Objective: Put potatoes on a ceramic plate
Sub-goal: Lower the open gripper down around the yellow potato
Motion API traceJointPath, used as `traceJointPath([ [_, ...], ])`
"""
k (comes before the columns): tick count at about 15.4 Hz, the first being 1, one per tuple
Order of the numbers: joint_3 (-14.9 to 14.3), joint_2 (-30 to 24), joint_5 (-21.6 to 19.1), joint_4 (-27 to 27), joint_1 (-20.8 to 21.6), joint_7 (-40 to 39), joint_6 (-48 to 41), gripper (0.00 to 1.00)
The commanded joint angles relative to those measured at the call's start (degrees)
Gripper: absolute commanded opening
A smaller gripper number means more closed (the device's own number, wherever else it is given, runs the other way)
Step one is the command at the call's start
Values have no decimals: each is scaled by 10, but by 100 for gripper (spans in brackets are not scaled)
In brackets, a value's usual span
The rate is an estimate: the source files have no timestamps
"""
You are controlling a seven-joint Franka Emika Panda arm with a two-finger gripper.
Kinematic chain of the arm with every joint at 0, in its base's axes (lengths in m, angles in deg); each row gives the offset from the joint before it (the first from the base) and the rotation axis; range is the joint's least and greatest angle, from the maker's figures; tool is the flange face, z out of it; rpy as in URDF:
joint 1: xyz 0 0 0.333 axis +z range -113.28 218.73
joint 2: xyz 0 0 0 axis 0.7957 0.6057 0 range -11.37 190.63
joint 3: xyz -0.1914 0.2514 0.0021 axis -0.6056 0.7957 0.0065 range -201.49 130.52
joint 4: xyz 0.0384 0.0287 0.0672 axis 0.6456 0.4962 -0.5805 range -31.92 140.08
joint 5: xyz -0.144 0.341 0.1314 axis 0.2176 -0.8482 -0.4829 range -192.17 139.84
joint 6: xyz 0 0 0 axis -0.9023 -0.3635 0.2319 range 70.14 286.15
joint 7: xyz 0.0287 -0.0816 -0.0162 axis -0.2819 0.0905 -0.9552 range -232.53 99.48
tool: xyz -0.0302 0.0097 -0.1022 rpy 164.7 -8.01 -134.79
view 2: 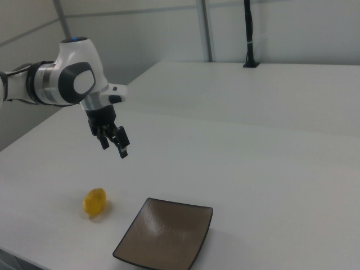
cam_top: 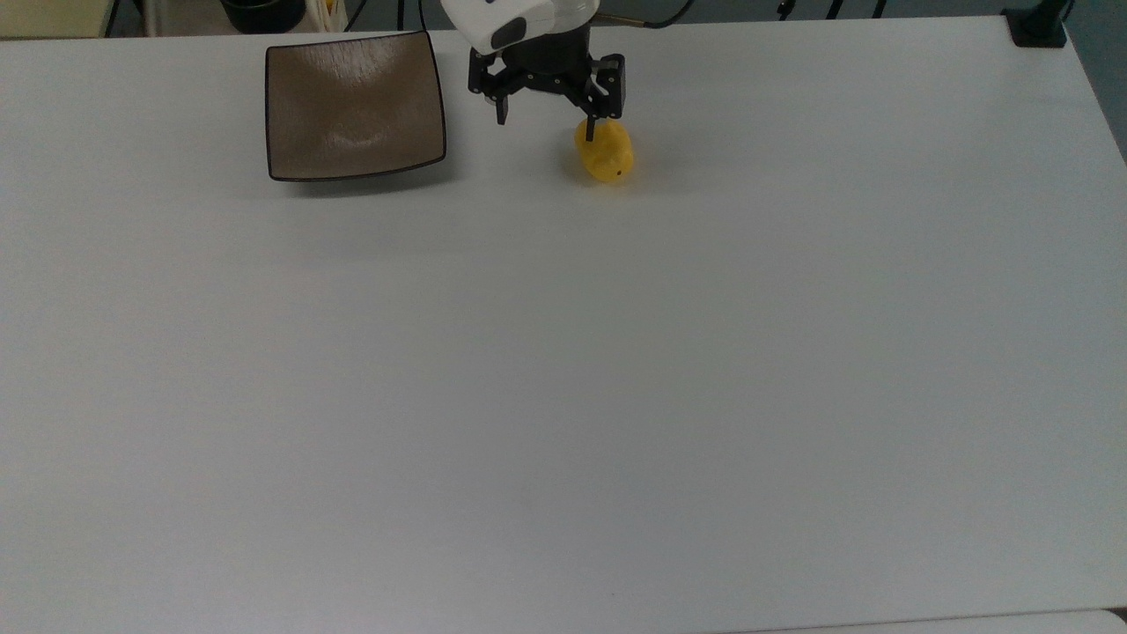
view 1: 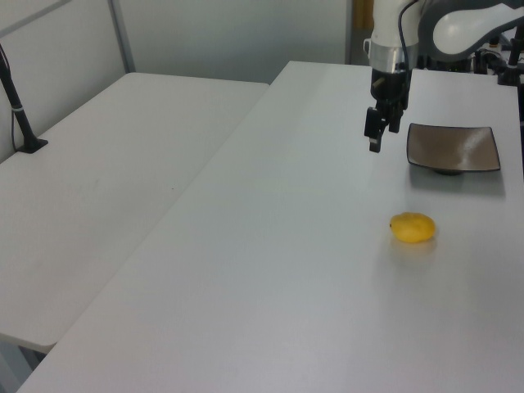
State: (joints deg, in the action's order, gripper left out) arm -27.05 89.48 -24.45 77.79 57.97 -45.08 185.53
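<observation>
Reaching for the potato
Gripper wide open, empty, above surface; plate bare, nothing moved yet.

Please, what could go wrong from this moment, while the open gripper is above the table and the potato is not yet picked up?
1. The potato is smooth and oval and lies loose on the table; if the open gripper closes off-centre, it may roll or slip out.
2. In the left view the gripper hangs well above the table, so closing too early may miss the potato.
3. The plate is shallow; a dropped potato may roll off.
</observation>
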Motion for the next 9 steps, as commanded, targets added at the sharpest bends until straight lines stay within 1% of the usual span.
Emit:
traceJointPath([
  [1, 18, -12, -5, 41, 3, -49, 20, 100],
  [4, 36, -11, -6, 61, 3, -94, 21, 100],
  [6, 37, -9, -6, 70, 3, -118, 21, 100],
  [9, 37, -6, -6, 93, 15, -155, 20, 100],
])
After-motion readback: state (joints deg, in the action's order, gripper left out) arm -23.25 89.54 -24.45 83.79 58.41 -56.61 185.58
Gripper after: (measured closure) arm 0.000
